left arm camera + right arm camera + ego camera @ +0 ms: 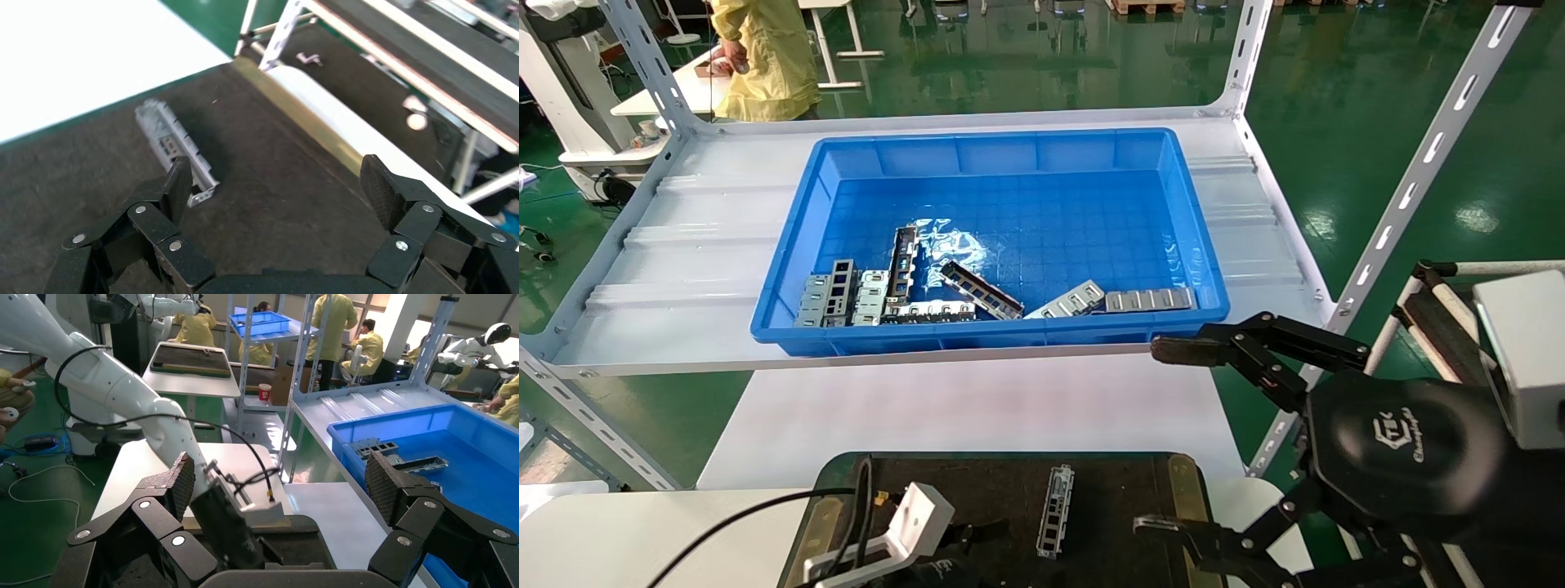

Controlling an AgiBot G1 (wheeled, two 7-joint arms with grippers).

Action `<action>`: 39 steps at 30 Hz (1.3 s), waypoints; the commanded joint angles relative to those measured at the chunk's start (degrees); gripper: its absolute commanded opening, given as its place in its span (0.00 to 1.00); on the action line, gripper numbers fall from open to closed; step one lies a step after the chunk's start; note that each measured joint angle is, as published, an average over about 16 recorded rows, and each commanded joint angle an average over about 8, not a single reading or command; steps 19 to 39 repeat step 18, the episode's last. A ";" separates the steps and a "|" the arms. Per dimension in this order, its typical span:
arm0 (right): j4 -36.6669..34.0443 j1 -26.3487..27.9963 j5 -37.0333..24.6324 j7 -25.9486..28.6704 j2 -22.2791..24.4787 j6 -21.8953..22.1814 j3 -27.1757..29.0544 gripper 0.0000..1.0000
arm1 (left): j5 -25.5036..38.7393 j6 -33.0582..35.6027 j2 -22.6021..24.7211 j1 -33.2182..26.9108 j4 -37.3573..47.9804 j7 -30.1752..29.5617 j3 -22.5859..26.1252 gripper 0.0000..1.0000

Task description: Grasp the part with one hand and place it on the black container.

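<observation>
One part (1054, 510) lies flat on the black container (1124, 490) at the bottom of the head view. My left gripper (278, 184) hovers low over the container, open and empty. The part (174, 147) lies just beside one of its fingers (179, 184), outside the gap. My right gripper (1173, 441) is open and empty, raised to the right of the container, below the bin's front right corner. In the right wrist view my right gripper (281, 481) looks across at the left arm (122, 386) and the container (306, 539).
A big blue bin (789, 269) on the grey shelf (682, 269) holds several more metal parts (981, 291) and plates along its front wall. Slotted shelf posts (1418, 175) rise at the right. A person in yellow stands behind the shelf.
</observation>
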 commanded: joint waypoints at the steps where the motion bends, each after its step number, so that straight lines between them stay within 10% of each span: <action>1: 0.00 0.00 0.00 0.00 0.00 0.00 0.00 1.00 | -0.37 3.21 -1.47 -0.26 -0.22 1.49 -0.99 1.00; 15: 0.00 0.00 0.00 0.00 0.00 0.00 0.00 1.00 | -4.83 16.23 -9.04 0.69 -3.14 8.61 -5.95 1.00; 39: 0.00 0.00 0.00 0.00 0.00 0.00 0.00 1.00 | -5.23 16.80 -9.53 0.71 -3.51 8.77 -6.26 1.00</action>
